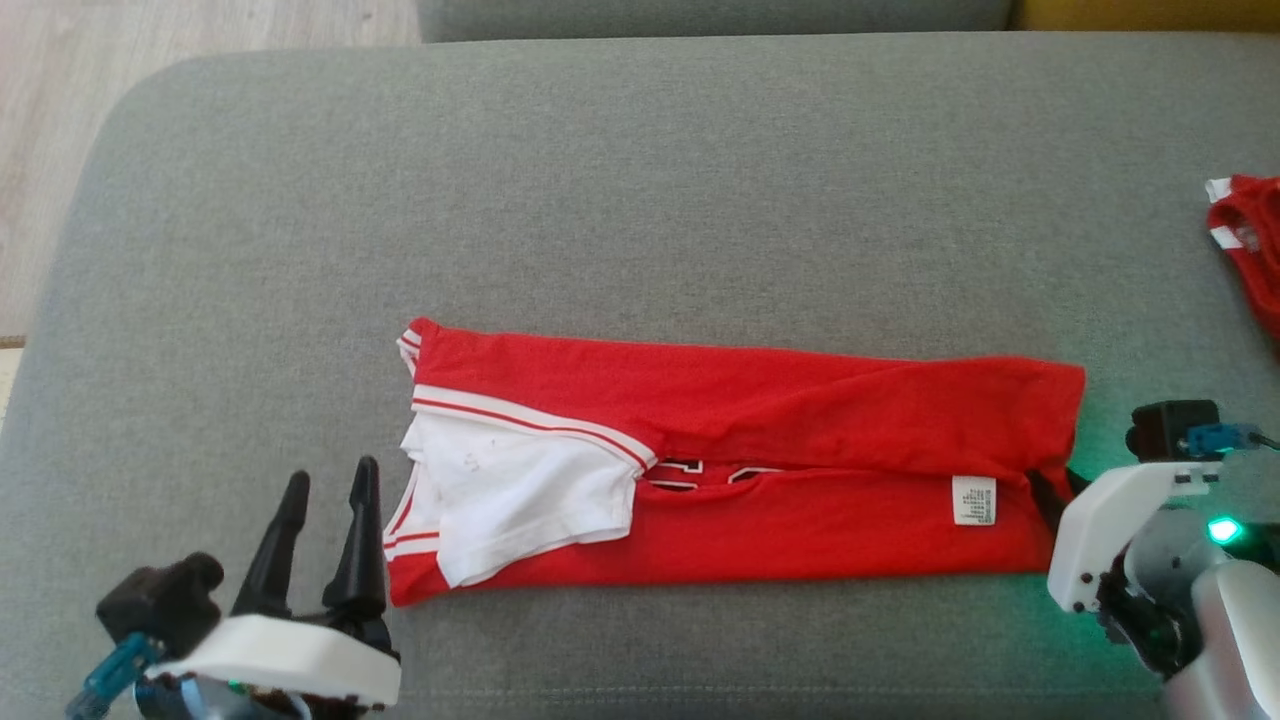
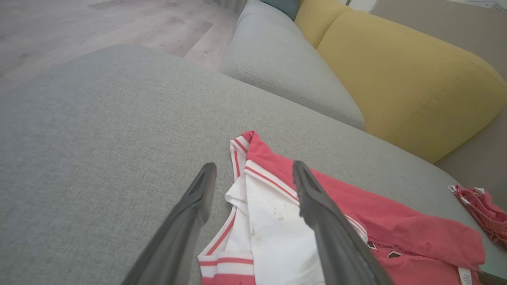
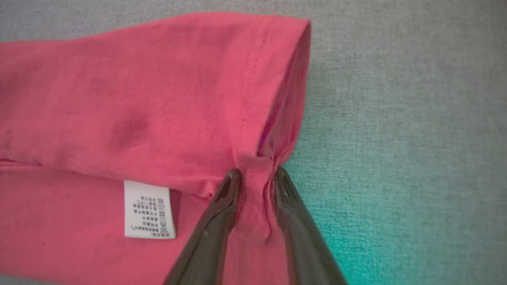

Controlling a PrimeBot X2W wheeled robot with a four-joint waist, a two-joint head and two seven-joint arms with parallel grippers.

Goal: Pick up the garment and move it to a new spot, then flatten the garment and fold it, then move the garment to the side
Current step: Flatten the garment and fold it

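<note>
Pinching a bunched bit of hem at the right end of the red shirt [image 1: 760,410] with the right gripper [image 3: 255,176], fingers closed partway on the cloth, just right of the white label [image 3: 149,209]. Holding nothing in the left gripper [image 1: 332,475] at the near left, fingers spread wide, tips just beside the shirt's white-sleeved left end. Folded into a long strip and lying flat, left to right, across the near middle of the grey cushion [image 1: 600,200], well apart from another red garment [image 1: 1250,240] at the far right.
</note>
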